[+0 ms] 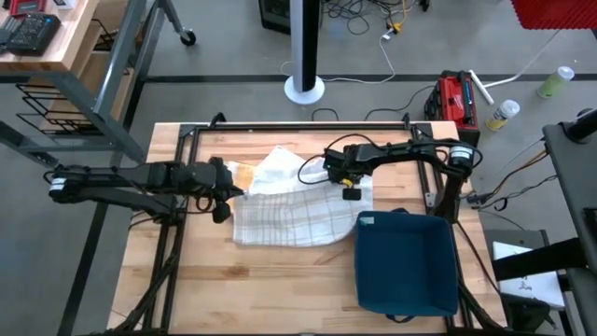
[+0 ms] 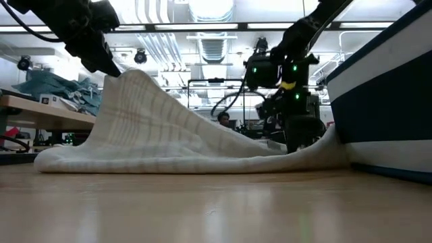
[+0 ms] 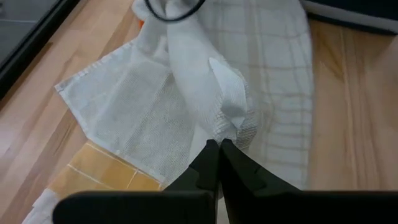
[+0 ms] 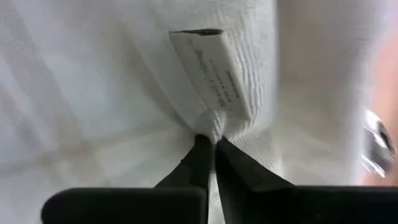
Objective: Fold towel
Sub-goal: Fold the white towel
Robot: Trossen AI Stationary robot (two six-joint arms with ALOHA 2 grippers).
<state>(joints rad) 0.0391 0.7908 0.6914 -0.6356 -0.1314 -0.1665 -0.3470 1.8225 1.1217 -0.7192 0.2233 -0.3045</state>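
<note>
Two grippers pinch one towel [image 1: 284,207] at the centre of the table [image 1: 280,280], and much of the cloth is hidden where they meet it. In the high view the left gripper [image 1: 222,198] covers the towel's 9 o'clock edge and the right gripper [image 1: 351,191] covers its 3 o'clock edge, so the right grip point cannot be seen from above. In the low view the right gripper [image 2: 295,128] blocks the towel's far end, and the bin [image 2: 385,94] is cut off by the picture's edge. The right wrist view is filled almost wholly by white cloth, with only a sewn label [image 4: 214,71] readable as a shape; its print cannot be made out. The left arm reaches in level from 9 o'clock, its jaws clenched on a raised fold of the towel [image 3: 230,118], which peaks there and slopes down toward 3 o'clock in the low view. The right arm stretches in from 3 o'clock, elbow bent, its jaws clenched on a bunch of cloth just below the label. A yellow patch [image 3: 99,171] shows beneath the towel's far left corner. The blue bin [image 1: 406,261] sits at 4 o'clock, just beside the towel.
</note>
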